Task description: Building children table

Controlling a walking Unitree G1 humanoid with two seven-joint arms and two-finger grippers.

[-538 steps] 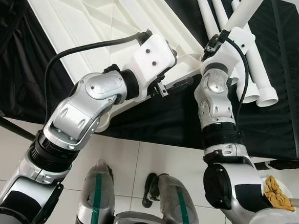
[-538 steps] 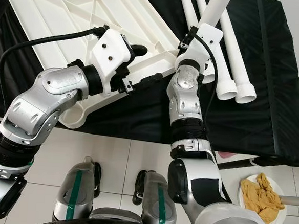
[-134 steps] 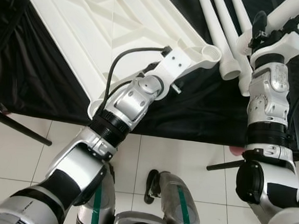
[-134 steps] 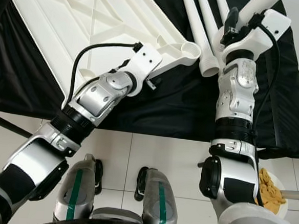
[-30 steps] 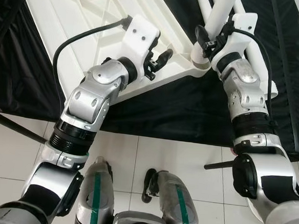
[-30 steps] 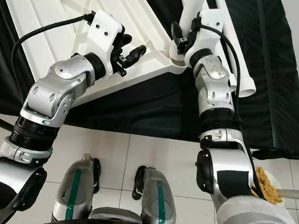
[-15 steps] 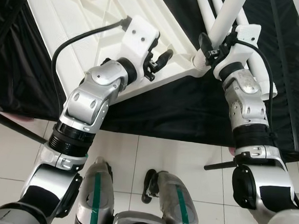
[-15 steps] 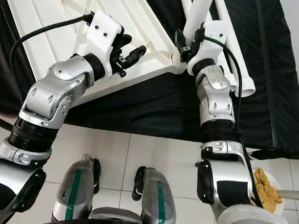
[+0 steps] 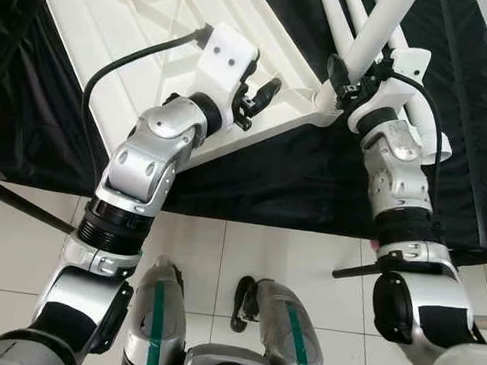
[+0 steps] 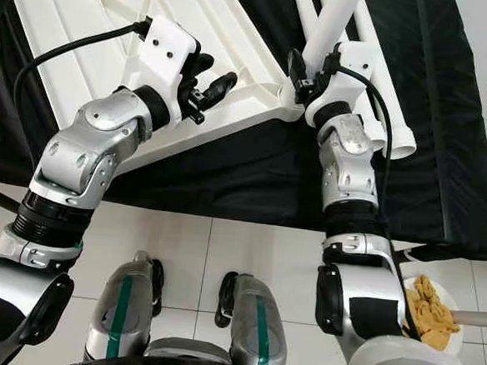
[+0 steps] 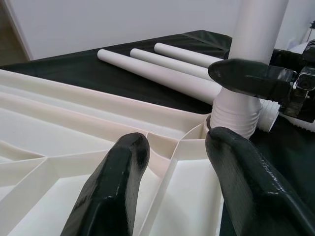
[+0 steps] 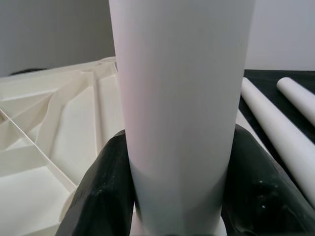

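The white tabletop (image 9: 137,25) lies underside up on the black cloth, its ribs showing. My right gripper (image 9: 357,73) is shut on a white leg tube (image 9: 387,17). The leg's ribbed lower end (image 11: 236,115) stands in the corner socket (image 11: 209,129), and the tube leans up and to the right. My left gripper (image 9: 256,102) is open just left of that corner. Its two fingers (image 11: 118,187) stand on either side of a rib, holding nothing. In the right wrist view the leg (image 12: 182,98) sits between both pads.
Loose white legs (image 10: 395,130) lie side by side on the cloth behind and right of the corner. The cloth-covered table's front edge (image 9: 308,212) runs just below the arms, with white tiled floor beneath. A plate of yellowish stuff (image 10: 431,308) sits low right. A black bar (image 9: 16,200) crosses low left.
My right gripper has drifted slightly right and the held leg leans more to the right, its foot still at the corner socket. The left gripper has moved.
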